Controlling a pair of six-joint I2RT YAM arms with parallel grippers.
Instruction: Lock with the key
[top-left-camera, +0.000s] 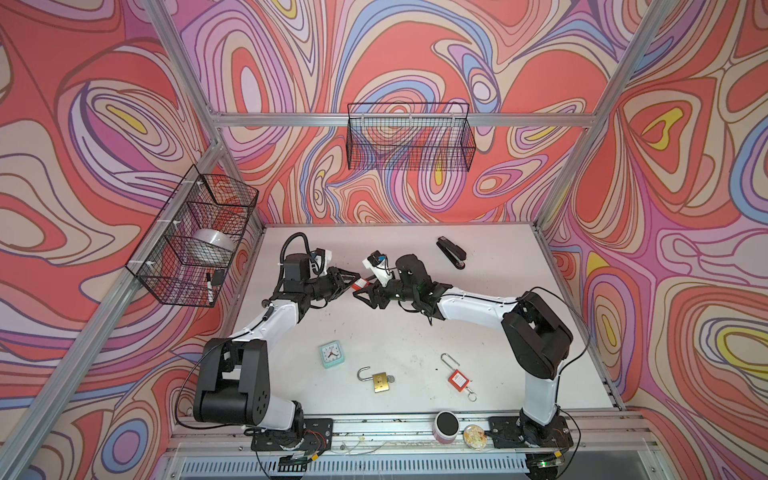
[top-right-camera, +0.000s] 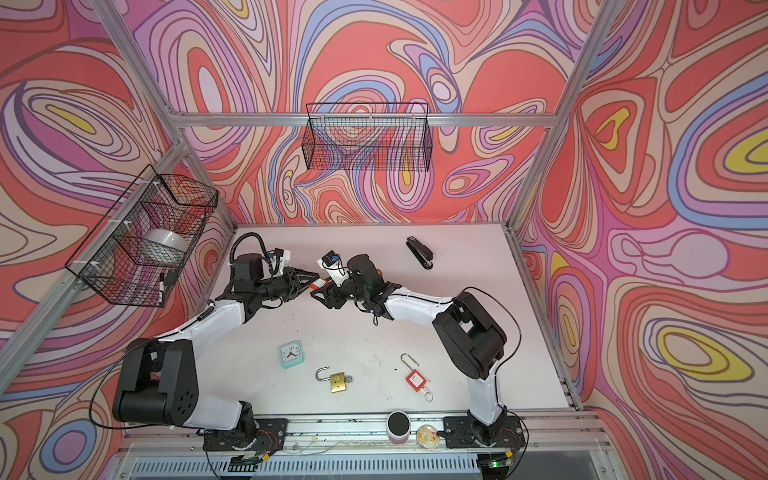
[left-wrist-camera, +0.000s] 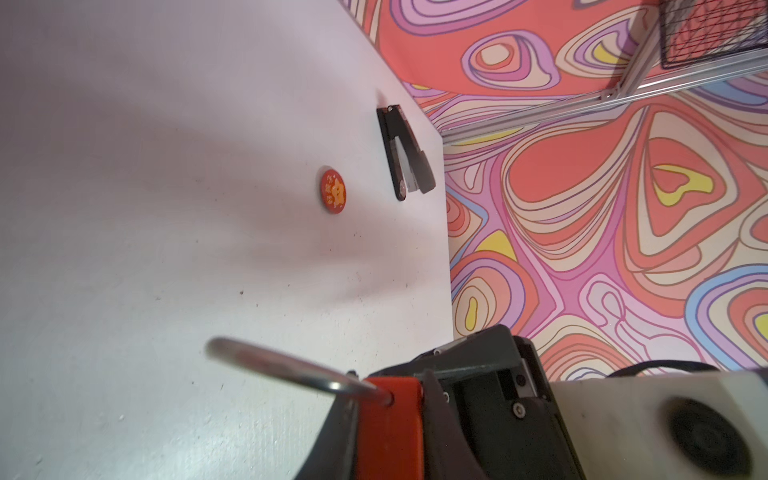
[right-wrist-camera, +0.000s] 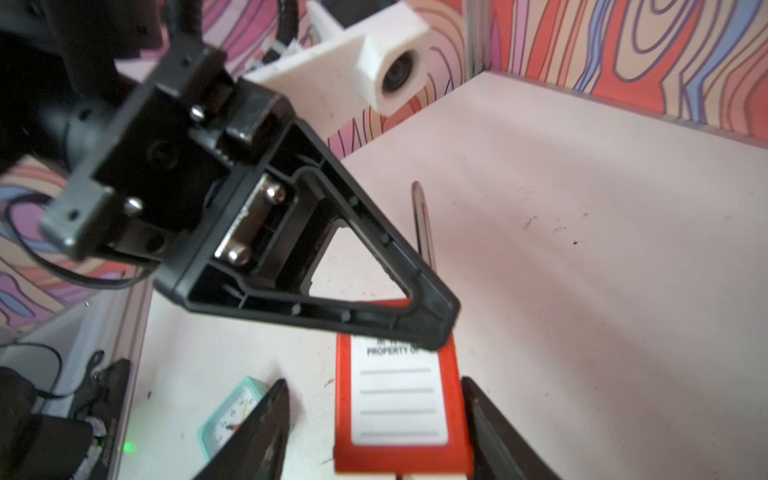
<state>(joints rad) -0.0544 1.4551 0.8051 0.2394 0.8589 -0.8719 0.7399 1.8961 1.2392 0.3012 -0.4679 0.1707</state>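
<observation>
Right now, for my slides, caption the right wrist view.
A red padlock pinched at its top by the left jaws, the right jaws standing open on either side of it.

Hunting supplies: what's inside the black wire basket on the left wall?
The black wire basket holds a whitish tape roll in its middle compartment, a marker pen and small black item in the nearest. The farthest compartment's contents are unclear.

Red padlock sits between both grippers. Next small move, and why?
Probably draw the right gripper straight back off the red padlock. The left gripper is clamped on its shackle end and holds it. The right jaws stand apart on either side of the body with gaps showing, so nothing should drag.
</observation>
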